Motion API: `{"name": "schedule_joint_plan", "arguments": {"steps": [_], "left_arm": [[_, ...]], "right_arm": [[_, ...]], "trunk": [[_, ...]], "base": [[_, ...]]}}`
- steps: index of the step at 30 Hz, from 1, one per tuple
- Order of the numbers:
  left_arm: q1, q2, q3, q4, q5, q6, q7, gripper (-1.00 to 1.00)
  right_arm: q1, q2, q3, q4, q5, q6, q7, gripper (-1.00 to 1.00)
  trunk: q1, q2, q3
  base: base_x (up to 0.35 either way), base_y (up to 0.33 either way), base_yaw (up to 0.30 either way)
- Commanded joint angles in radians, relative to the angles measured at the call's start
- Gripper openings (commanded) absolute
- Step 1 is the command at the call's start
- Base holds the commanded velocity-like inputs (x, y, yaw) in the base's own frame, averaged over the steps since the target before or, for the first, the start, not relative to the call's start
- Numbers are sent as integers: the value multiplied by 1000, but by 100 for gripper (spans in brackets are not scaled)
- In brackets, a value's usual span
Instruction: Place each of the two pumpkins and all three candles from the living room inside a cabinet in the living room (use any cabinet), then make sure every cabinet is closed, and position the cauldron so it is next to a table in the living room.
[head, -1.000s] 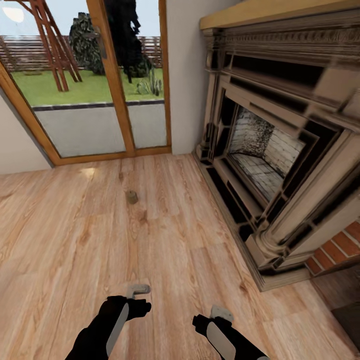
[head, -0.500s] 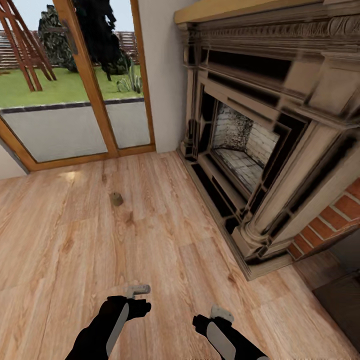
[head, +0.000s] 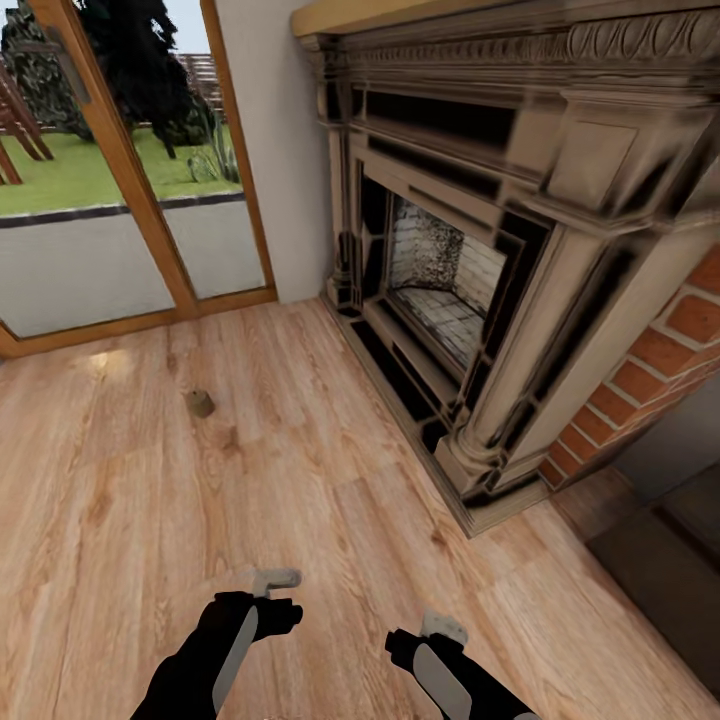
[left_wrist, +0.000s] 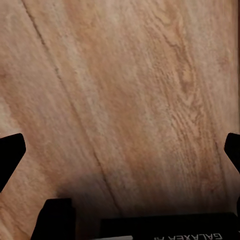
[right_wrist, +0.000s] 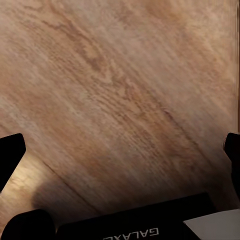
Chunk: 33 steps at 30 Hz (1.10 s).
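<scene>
One candle (head: 200, 403) is seen standing on the wooden floor (head: 330, 520), well ahead of both arms, near the glass door (head: 120, 200). The left gripper (left_wrist: 120, 150) and right gripper (right_wrist: 120, 150) are held spread and empty. The candle could be toppled if approached carelessly.

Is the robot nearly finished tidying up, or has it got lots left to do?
Lots left. Nothing looks done from here: one candle sits on the wood floor near the glass door. Both hands, left and right, are open and empty. Pumpkins, cabinet and cauldron aren't in sight, so that part I can't judge.
</scene>
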Motion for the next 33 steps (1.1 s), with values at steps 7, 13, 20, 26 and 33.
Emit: {"name": "schedule_joint_plan", "arguments": {"steps": [7,13,20,26,33], "left_arm": [[0,0,-5,-2,10,5,6,100],[0,0,-5,-2,10,4,6,100],[0,0,-5,-2,10,3,8,100],[0,0,-6,-2,10,3,8,100],[0,0,-6,-2,10,3,8,100]], "right_arm": [[-1,-2,6,-1,-5,3,-9,100],[-1,-2,6,-1,-5,3,-9,100],[-1,-2,6,-1,-5,3,-9,100],[-1,-5,6,-1,-5,3,-9,100],[-1,-6,6,0,-5,3,-10,100]], "trunk": [[0,0,-7],[0,0,-12],[0,0,-18],[0,0,-23],[0,0,-29]], "base": [[-90,0,-230],[-59,0,-235],[-5,0,-236],[0,0,-238],[0,0,-240]]}}
